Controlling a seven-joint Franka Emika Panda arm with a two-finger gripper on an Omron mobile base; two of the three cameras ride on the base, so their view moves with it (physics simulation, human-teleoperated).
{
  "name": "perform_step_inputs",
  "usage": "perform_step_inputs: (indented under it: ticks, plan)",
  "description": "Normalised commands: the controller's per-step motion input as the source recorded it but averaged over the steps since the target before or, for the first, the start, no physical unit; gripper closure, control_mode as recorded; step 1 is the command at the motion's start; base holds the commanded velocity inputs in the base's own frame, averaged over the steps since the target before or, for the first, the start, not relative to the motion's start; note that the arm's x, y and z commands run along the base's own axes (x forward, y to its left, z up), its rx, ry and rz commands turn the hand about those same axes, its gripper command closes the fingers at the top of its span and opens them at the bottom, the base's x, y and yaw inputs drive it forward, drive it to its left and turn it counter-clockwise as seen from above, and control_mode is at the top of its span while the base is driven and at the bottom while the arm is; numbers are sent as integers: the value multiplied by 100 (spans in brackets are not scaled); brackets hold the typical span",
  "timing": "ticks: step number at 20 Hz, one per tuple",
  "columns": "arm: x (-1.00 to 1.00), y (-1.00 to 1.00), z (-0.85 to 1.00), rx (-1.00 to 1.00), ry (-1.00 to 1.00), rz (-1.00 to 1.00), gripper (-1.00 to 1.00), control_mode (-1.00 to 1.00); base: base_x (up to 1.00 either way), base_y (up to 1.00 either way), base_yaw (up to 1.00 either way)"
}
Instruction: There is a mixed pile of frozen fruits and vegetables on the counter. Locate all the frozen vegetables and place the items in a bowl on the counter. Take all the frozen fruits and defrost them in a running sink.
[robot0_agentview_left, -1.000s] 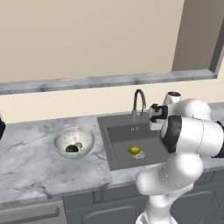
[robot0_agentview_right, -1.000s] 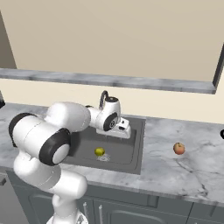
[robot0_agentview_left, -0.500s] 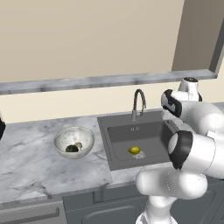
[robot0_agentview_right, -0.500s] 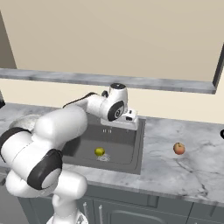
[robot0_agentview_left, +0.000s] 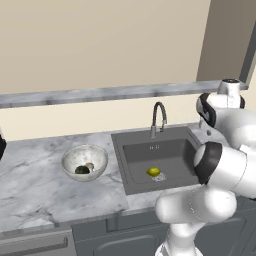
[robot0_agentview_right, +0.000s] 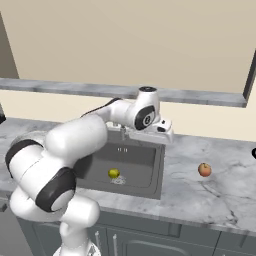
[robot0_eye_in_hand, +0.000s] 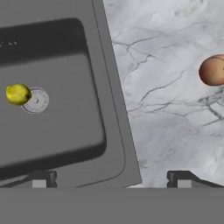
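The yellow-green lemon-like fruit (robot0_eye_in_hand: 17, 94) lies in the dark sink (robot0_eye_in_hand: 65, 131) beside the round drain; it also shows as the lemon (robot0_agentview_right: 114, 173) (robot0_agentview_left: 153, 172). The reddish apple-like fruit (robot0_agentview_right: 204, 170) (robot0_eye_in_hand: 213, 70) rests on the marble counter (robot0_eye_in_hand: 166, 109) right of the sink. The speckled bowl (robot0_agentview_left: 95, 152) stands left of the sink and holds the dark green lump (robot0_agentview_left: 81, 170) and the tan mushroom piece (robot0_agentview_left: 90, 166). My gripper (robot0_agentview_right: 166, 138) (robot0_eye_in_hand: 111, 180) hangs open and empty above the sink's right rim, between lemon and apple.
A curved metal faucet (robot0_agentview_left: 158, 117) rises behind the basin. A grey ledge (robot0_agentview_right: 65, 87) runs along the wall above the counter. Dark cabinets (robot0_agentview_right: 150, 235) sit below the counter's front edge. My own white arm (robot0_agentview_left: 220, 160) covers the counter to the right in the left base view.
The arm has swung right, from over the sink near the faucet to above the sink's right rim. The jaws stayed open. Lemon, apple and bowl have not moved.
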Motion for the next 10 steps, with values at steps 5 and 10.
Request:
perform_step_inputs:
  ticks: [5, 10]
  plan:
    - [15, -76, -23, -4, 13, -24, -100, -100, 0, 0, 0]
    - [19, -82, -16, -4, 3, -5, -100, -100, 0, 0, 0]
